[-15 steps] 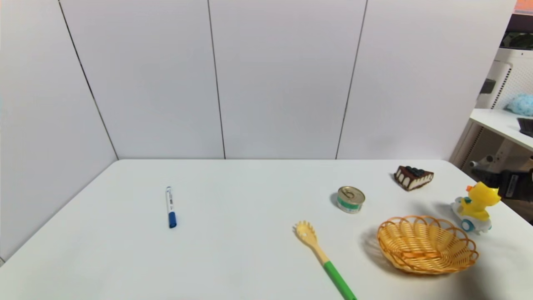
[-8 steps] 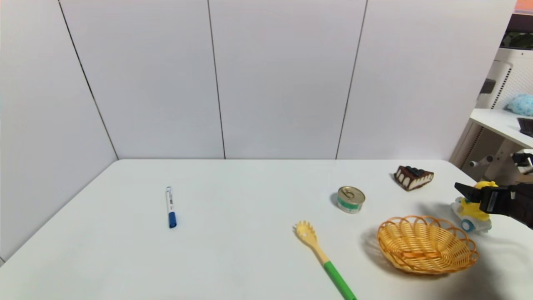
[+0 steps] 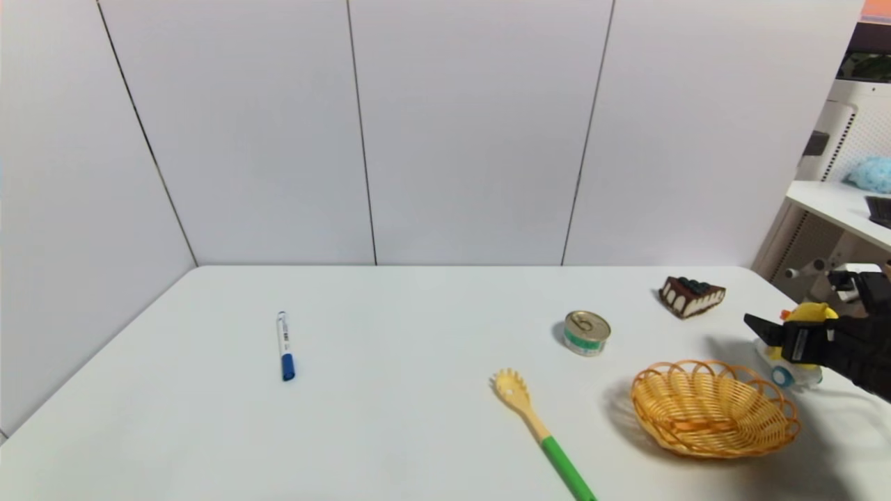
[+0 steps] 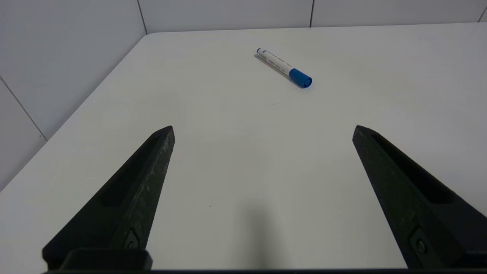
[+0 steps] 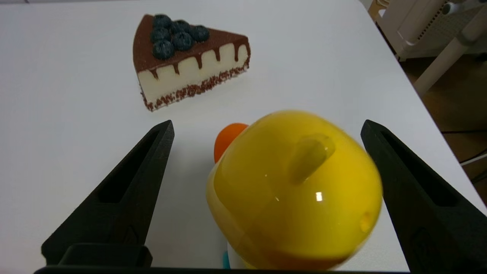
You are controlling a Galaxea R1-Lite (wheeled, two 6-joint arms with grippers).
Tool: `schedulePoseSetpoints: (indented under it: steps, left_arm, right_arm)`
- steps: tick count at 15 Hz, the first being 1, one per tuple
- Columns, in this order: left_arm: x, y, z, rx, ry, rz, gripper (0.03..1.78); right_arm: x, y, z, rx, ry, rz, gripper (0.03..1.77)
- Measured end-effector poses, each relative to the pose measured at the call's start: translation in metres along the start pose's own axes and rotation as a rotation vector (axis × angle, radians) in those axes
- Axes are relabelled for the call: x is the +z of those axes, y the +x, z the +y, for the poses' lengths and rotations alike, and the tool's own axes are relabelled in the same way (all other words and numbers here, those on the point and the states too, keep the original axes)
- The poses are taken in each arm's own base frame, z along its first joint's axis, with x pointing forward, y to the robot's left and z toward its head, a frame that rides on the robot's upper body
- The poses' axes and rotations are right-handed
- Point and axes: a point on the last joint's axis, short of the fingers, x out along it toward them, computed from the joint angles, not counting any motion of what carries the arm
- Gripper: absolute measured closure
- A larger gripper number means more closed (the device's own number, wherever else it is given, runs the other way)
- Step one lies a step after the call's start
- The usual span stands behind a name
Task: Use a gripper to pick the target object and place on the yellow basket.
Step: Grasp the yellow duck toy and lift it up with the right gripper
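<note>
the right claw (image 5: 266,129) hangs wide open astride the yellow duck toy (image 5: 293,190) on the white tabletop (image 3: 418,334), beside the wicker basket (image 3: 715,407).

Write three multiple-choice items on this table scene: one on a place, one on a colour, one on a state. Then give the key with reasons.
1. Where is the duck toy?
A. In the yellow basket
B. Between the right pincer's fingers
C. Beside the marker

2. What colour is the marker cap?
A. Blue
B. Red
C. Green

3. How is the right pincer?
A. Shut on the duck
B. Shut on the cake slice
C. Open

Key: B, the right wrist view shows a black finger either side of its head, with the yellow basket empty; A, the cap end is blue in both views; C, the fingers stand wide, clear of the duck.
</note>
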Motion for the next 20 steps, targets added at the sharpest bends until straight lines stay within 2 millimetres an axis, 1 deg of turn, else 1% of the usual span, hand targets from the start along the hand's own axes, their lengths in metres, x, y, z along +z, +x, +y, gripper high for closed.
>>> schedulePoseSetpoints:
  steps: [2, 6, 14, 15, 16, 17, 20]
  left_arm:
    - [0.000, 0.000, 0.000, 0.000, 0.000, 0.000, 0.12]
    - [0.000, 0.000, 0.000, 0.000, 0.000, 0.000, 0.12]
    - [0.000, 0.000, 0.000, 0.000, 0.000, 0.000, 0.12]
    - [0.000, 0.000, 0.000, 0.000, 0.000, 0.000, 0.12]
    - [0.000, 0.000, 0.000, 0.000, 0.000, 0.000, 0.12]
    - [0.000, 0.000, 0.000, 0.000, 0.000, 0.000, 0.12]
    - [0.000, 0.000, 0.000, 0.000, 0.000, 0.000, 0.12]
  right_arm:
    - [-0.006, 0.004, 0.001, 0.006, -0.006, 0.019, 0.11]
    - [-0.008, 0.010, 0.001, 0.058, -0.019, -0.030, 0.11]
    - [-0.011, 0.017, 0.000, 0.065, -0.025, -0.055, 0.11]
    - [-0.011, 0.018, 0.000, 0.064, -0.027, -0.057, 0.16]
    - [-0.011, 0.018, 0.000, 0.065, -0.026, -0.056, 0.35]
    - [-0.011, 0.018, 0.000, 0.065, -0.026, -0.057, 0.51]
    - [-0.011, 0.018, 0.000, 0.064, -0.031, -0.058, 0.89]
